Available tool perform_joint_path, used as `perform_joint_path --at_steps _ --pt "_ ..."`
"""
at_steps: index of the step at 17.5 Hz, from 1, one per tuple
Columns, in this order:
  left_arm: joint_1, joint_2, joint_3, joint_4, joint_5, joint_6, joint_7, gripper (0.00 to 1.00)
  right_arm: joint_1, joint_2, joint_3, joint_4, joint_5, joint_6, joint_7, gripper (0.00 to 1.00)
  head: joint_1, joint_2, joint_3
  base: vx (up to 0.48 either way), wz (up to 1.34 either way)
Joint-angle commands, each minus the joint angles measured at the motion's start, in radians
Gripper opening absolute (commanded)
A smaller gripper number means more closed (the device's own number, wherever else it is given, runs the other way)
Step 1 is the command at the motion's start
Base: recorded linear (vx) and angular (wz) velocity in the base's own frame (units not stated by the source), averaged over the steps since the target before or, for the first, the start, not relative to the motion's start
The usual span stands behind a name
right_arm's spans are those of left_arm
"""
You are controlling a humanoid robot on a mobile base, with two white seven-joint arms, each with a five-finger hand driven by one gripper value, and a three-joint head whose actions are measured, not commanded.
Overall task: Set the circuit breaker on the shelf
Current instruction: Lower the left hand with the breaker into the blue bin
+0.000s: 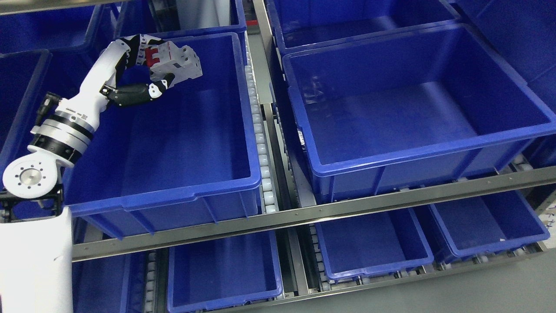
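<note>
Left hand (145, 69) clamped on circuit breaker (176, 61), held above rear of left blue bin (173, 191) on shelf rail (304, 215); breaker looks rigid plastic, compact, prob. light, smooth-sided; grip body sides, avoid red toggles; right hand not seen.

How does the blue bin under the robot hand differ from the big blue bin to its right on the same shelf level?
The left bin has the left robot hand above its far corner, gripping a circuit breaker; the right bin has nothing over it. The left bin sits beside a roller track, nearer the arm; the right bin looks wider. Both are blue, open-topped and empty.
</note>
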Motion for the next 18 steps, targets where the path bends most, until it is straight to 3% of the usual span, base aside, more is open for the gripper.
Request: perform_joint_path --at_steps 1,12,18 --pt "-0.096 0.038 -0.142 0.239 -0.079 -0.005 -0.023 0.13 0.0 -0.018 0.0 0.0 0.0 0.0 0.0 1.0 0.0 0.0 0.0 0.089 0.3" --pt "-0.243 -0.134 -0.176 0.656 -0.298 -0.035 -0.026 0.13 0.0 -0.018 0.0 0.0 0.0 0.0 0.0 1.0 0.0 0.0 0.0 0.032 0.06" --pt "-0.3 -0.145 -0.182 0.811 -0.358 -0.066 -0.025 0.14 0.0 -0.018 0.0 0.0 0.0 0.0 0.0 1.0 0.0 0.0 0.0 -0.003 -0.01"
